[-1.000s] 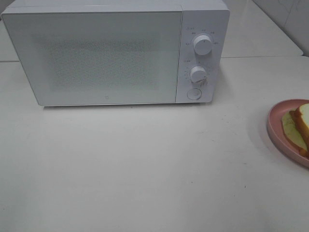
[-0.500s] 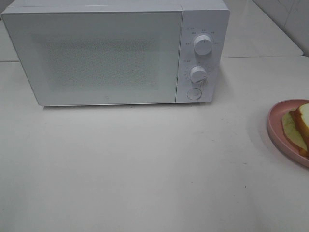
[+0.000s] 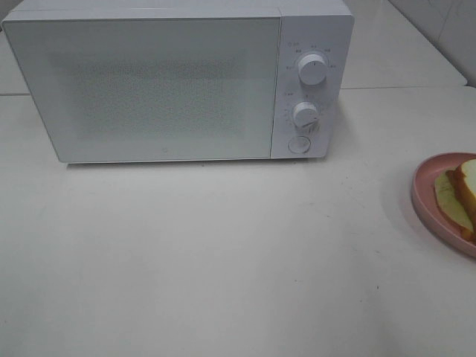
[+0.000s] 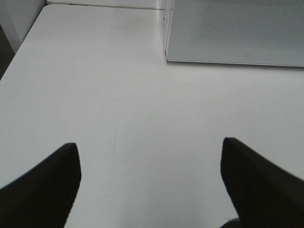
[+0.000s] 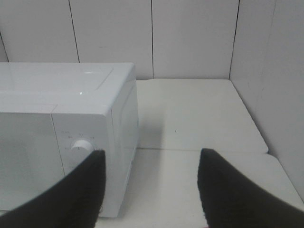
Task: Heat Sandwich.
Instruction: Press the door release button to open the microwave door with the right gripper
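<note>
The sandwich [image 3: 462, 195], white bread with orange-brown crust and pale filling, lies on a pink plate [image 3: 425, 199] at the right edge of the exterior high view, partly cut off. The white microwave [image 3: 149, 85] stands at the back with its door shut; its two knobs [image 3: 312, 68] and a round button are on the right panel. Neither arm shows in the exterior high view. My left gripper [image 4: 151, 164] is open over bare table in front of the microwave's lower left corner [image 4: 167, 58]. My right gripper [image 5: 152, 178] is open, raised, facing the microwave [image 5: 71, 123] and the wall.
The table [image 3: 223, 260] is white, with a seam running behind the microwave. White wall panels [image 5: 190, 38] close off the back and right side. The table's left edge [image 4: 19, 52] shows in the left wrist view.
</note>
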